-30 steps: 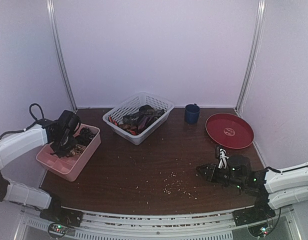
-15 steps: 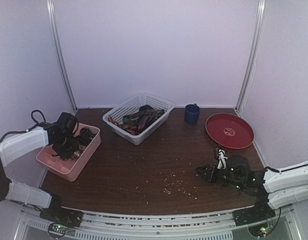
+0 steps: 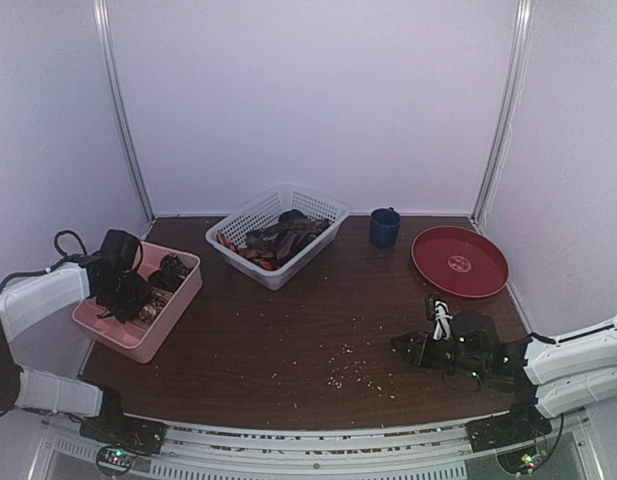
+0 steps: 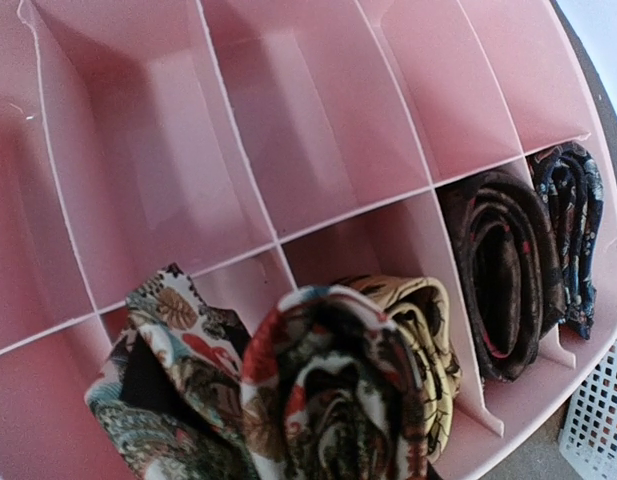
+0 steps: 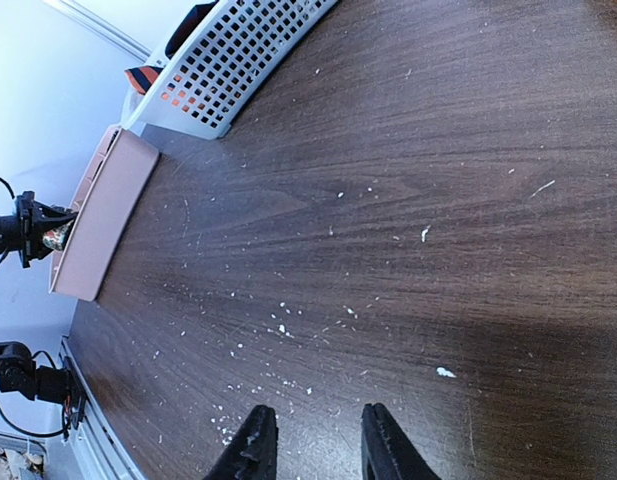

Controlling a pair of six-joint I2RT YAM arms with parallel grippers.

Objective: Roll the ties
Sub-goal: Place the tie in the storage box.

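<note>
One rolled paisley tie clamped in left gripper; right gripper apart

One multicoloured floral roll, one tan roll, one dark brown roll and one dark blue patterned roll make four rolled neckties in the left wrist view. One pink tray stands at the left of the surface. One white basket at the far side holds a heap of loose ties, too tangled to count. There is one blue mug and one red plate. White crumbs lie scattered near the middle, too many to count.
</note>
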